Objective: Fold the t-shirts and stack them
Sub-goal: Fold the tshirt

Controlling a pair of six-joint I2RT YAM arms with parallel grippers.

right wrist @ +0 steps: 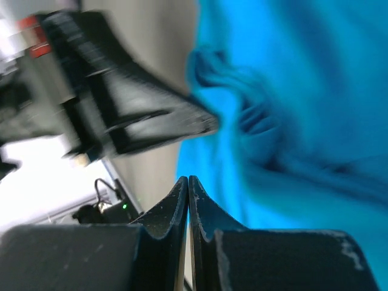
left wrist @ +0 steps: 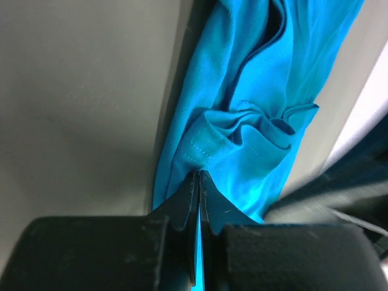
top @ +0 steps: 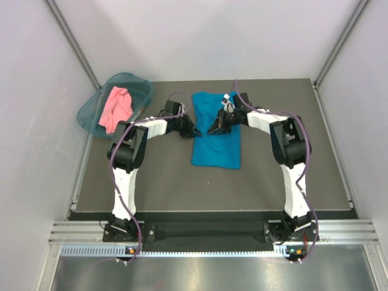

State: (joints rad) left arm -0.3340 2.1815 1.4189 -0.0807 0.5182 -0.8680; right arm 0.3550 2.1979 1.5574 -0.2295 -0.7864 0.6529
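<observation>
Two closed grippers (left wrist: 199,176) (right wrist: 188,179); teal t-shirt (top: 216,145), pink t-shirt (top: 115,108).

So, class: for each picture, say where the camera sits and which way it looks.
Top external: above and behind the bases, looking down on both arms, the table and blue t-shirt.
Left wrist: on the left arm, looking past the shut left gripper at the shirt.
Right wrist: likewise, past the shut right gripper.
All share the shirt.
</observation>
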